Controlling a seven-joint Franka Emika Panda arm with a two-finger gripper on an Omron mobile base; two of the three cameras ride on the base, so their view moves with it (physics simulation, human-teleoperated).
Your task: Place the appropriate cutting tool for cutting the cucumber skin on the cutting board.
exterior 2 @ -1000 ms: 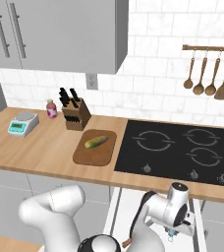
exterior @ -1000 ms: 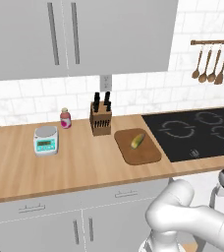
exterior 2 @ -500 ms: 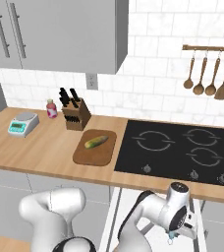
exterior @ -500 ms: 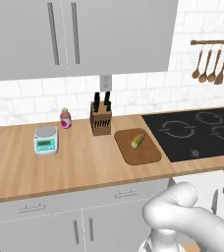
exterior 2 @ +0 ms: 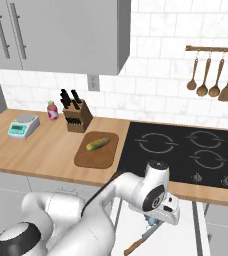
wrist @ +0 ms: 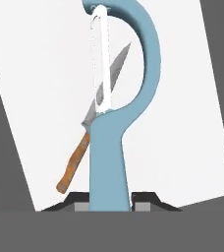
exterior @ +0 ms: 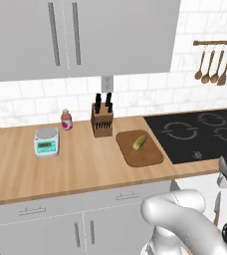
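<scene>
- Jaws pinching the light-blue-handled peeler with silvery blade (wrist: pixel 109 147) — held low over the white open drawer (wrist: pixel 182 98).
- Brown-handled knife (wrist: pixel 92 133) lies behind.
- Risk: the narrow handle slips while carried toward the brown wooden cutting board (exterior 2: pixel 97 150) at eleven o'clock, where the yellow-green cucumber (exterior 2: pixel 98 144) lies.

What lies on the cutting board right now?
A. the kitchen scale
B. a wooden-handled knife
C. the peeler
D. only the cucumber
D: the cucumber lies alone on the cutting board, while the light-blue peeler sits between the gripper fingers, down in the drawer.
</scene>
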